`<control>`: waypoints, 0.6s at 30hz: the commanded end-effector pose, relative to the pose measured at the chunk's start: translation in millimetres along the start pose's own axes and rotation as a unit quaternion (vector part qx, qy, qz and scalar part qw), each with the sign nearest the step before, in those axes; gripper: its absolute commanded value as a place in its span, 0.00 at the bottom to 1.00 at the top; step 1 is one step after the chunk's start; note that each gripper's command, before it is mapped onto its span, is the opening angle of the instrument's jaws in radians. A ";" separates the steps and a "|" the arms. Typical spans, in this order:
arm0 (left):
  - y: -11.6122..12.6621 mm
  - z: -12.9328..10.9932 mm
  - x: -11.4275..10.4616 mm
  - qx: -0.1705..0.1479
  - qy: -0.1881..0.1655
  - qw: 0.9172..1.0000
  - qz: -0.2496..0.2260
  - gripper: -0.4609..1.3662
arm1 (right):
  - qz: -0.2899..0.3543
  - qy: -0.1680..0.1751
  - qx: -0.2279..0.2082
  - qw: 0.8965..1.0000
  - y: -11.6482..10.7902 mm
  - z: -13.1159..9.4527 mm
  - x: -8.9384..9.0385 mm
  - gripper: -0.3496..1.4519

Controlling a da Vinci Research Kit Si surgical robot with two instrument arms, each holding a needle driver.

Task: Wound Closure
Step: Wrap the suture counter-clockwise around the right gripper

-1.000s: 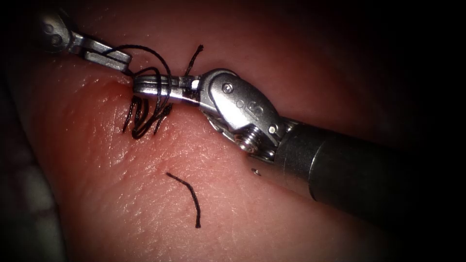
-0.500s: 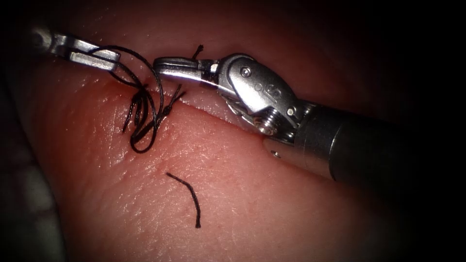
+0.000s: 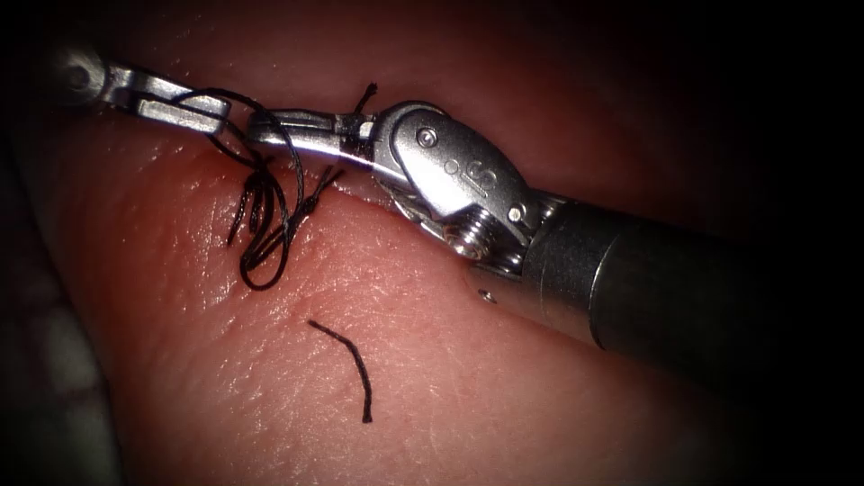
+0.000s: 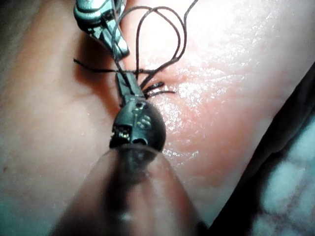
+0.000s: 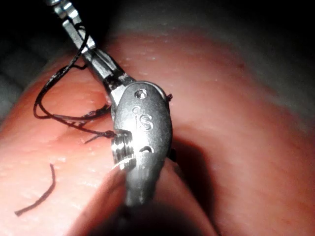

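The left tool (image 3: 214, 113) comes in from the upper left over the tissue (image 3: 432, 378), jaws shut on the black thread (image 3: 286, 153). That thread arcs in a loop across the right tool (image 3: 261, 131), whose jaws look shut, their tips close to the left tool's tip. Whether they grip the thread is unclear. Below them, tangled loops and short ends (image 3: 263, 229) hang from a knot at the cut (image 3: 382, 196). In the left wrist view the left tool (image 4: 122, 82) meets the thread strands (image 4: 147, 78); the right tool (image 4: 106, 30) lies beyond. The right wrist view shows the right tool (image 5: 92, 53) and the loop (image 5: 42, 98).
A loose cut piece of thread (image 3: 349, 358) lies on the tissue on the near side of the cut, also seen as a cut piece (image 5: 40, 196) in the right wrist view. A short thread end (image 3: 364, 94) sticks up behind the right tool's jaws. The right shaft (image 3: 648, 306) crosses the cut.
The right tool, with thread wrapped round its jaws, pulled back to the right out of the wraps, then moved left again under the loop. The left tool shifted slightly left.
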 end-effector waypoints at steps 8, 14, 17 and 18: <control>0.4 2.1 -0.8 -0.006 -0.010 1.000 0.001 0.06 | 0.001 0.002 0.000 1.000 -0.4 0.5 0.5 0.00; 0.4 2.4 -0.8 -0.005 -0.010 1.000 0.001 0.06 | 0.001 0.004 0.003 1.000 -1.0 1.2 0.5 0.00; 0.4 2.4 -0.9 -0.005 -0.010 1.000 0.001 0.06 | 0.001 0.006 0.003 1.000 -1.2 1.4 0.6 0.00; 0.5 2.4 -0.9 -0.005 -0.010 1.000 -0.002 0.06 | 0.001 0.007 0.002 1.000 -1.2 1.5 0.6 0.00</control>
